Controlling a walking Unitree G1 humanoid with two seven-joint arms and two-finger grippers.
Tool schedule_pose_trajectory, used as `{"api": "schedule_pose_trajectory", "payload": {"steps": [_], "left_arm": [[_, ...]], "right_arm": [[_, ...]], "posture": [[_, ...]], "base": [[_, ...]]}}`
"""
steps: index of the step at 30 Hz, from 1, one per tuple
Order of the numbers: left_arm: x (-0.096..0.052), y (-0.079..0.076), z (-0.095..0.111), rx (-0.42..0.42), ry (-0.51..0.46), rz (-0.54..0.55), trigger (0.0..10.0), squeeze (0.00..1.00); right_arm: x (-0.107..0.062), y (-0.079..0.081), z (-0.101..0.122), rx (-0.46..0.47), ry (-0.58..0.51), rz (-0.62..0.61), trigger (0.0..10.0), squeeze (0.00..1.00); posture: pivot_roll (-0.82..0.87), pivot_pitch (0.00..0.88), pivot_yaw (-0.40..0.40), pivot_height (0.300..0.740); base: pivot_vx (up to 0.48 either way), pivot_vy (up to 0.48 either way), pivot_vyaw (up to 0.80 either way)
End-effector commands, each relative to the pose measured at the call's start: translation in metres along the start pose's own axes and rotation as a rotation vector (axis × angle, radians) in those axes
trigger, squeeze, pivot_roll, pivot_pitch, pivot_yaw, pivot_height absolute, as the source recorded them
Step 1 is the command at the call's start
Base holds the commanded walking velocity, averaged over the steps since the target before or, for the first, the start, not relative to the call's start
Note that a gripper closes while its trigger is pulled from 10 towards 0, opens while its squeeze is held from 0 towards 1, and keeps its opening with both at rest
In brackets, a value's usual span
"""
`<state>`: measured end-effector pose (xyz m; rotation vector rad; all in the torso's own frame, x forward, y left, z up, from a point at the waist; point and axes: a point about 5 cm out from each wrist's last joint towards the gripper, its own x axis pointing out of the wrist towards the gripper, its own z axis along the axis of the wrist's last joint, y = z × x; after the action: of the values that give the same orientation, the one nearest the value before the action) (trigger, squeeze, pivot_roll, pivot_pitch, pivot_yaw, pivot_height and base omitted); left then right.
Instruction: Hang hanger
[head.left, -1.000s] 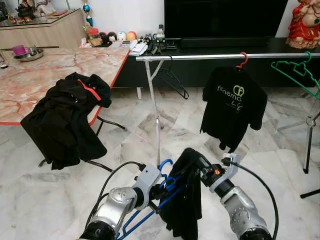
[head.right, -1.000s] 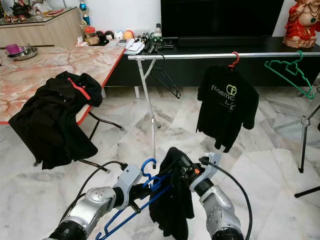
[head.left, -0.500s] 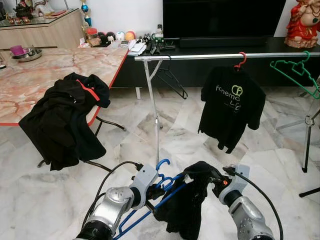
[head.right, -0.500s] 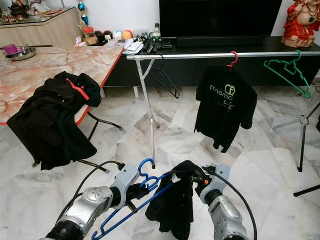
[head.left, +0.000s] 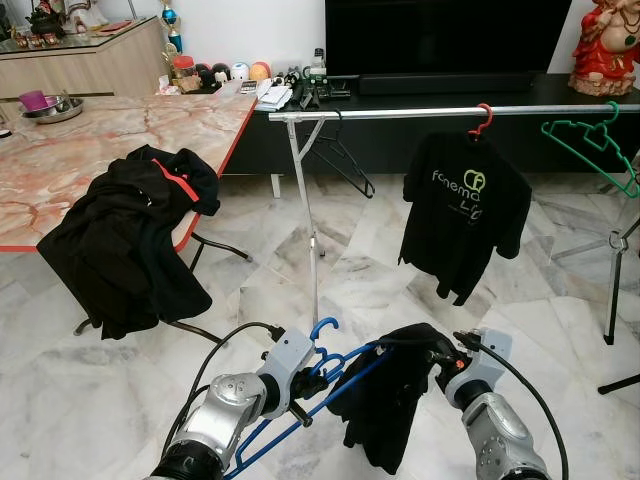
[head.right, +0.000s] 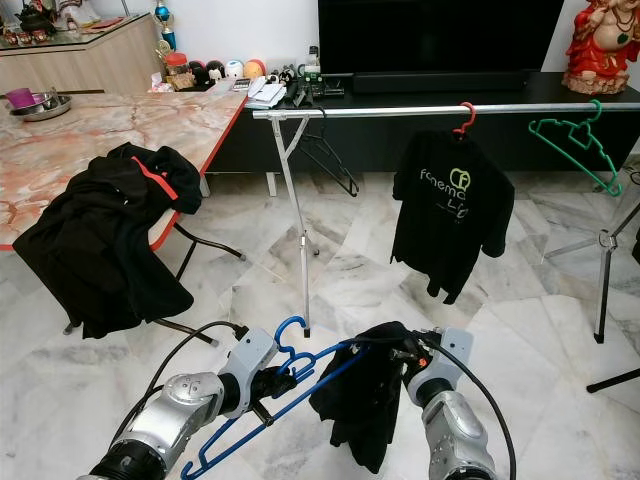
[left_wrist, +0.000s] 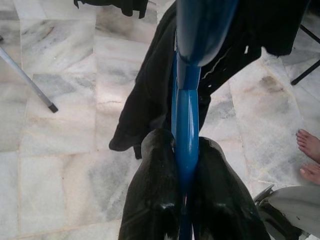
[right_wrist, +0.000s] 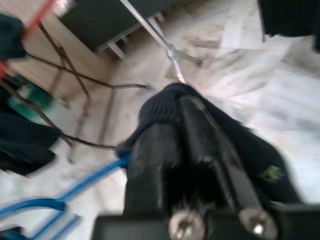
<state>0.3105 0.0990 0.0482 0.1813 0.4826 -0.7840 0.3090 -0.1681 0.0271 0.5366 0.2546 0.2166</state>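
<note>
Ahead of both end effectors stands a silver metal clothes rail (head.left: 450, 113) carrying a black T-shirt (head.left: 466, 213) printed "fonema", on a red hanger. The left end effector (left_wrist: 184, 165) pinches the blue plastic hanger (head.left: 330, 385); the right end effector (right_wrist: 192, 145) is clamped on the black cloth garment (head.left: 392, 395) draped over it.

Stereo head pair facing forward-down over marble floor (head.left: 90, 400), wrist cameras close along each tool
</note>
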Motion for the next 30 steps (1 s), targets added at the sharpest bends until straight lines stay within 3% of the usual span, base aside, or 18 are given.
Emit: {"api": "schedule_pose_trajectory", "payload": {"steps": [1, 8, 13, 17, 19, 21, 22, 23, 30], "left_arm": [[0.0, 0.002, 0.002, -0.001, -0.006, 0.008, 10.0, 0.0], [0.003, -0.001, 0.006, 0.0, -0.014, 0.001, 10.0, 0.0], [0.005, -0.004, 0.006, -0.001, -0.016, -0.012, 10.0, 0.0], [0.007, -0.006, 0.007, 0.0, -0.018, -0.017, 10.0, 0.0], [0.007, -0.007, 0.008, 0.0, -0.018, -0.018, 10.0, 0.0], [0.008, -0.007, 0.008, 0.001, -0.02, -0.017, 10.0, 0.0], [0.008, -0.007, 0.008, 0.001, -0.02, -0.017, 10.0, 0.0], [0.007, -0.006, 0.008, 0.001, -0.021, -0.012, 10.0, 0.0], [0.001, 0.005, 0.006, 0.0, -0.02, 0.044, 10.0, 0.0]], "right_arm": [[0.008, 0.014, 0.01, 0.061, -0.049, 0.093, 10.0, 0.0], [0.015, 0.038, 0.034, 0.213, -0.159, 0.297, 10.0, 0.0], [0.011, 0.053, 0.041, 0.117, -0.169, 0.441, 10.0, 0.0], [0.008, 0.058, 0.039, 0.147, -0.143, 0.488, 10.0, 0.0], [0.008, 0.056, 0.035, 0.123, -0.131, 0.452, 10.0, 0.0], [0.009, 0.038, 0.025, 0.061, -0.096, 0.299, 10.0, 0.0], [0.009, 0.038, 0.025, 0.061, -0.096, 0.299, 10.0, 0.0], [0.008, 0.03, 0.023, 0.048, -0.086, 0.221, 10.0, 0.0], [-0.003, -0.016, 0.024, 0.075, -0.096, -0.153, 10.0, 0.0]], "posture": [[0.07, 0.033, 0.03, 0.74], [0.07, 0.033, 0.031, 0.74], [0.06, 0.033, 0.031, 0.74], [0.06, 0.034, 0.029, 0.74], [0.06, 0.034, 0.029, 0.74], [0.07, 0.034, 0.027, 0.74], [0.07, 0.034, 0.027, 0.74], [0.07, 0.034, 0.027, 0.74], [0.07, 0.035, 0.026, 0.74]], "base": [[0.0, 0.0, 0.0], [0.0, 0.0, 0.0], [0.0, 0.0, 0.0], [0.0, 0.0, 0.0], [0.0, 0.0, 0.0], [0.0, 0.0, 0.0], [0.0, 0.0, 0.0], [0.0, 0.0, 0.0], [0.0, 0.0, 0.0]]}}
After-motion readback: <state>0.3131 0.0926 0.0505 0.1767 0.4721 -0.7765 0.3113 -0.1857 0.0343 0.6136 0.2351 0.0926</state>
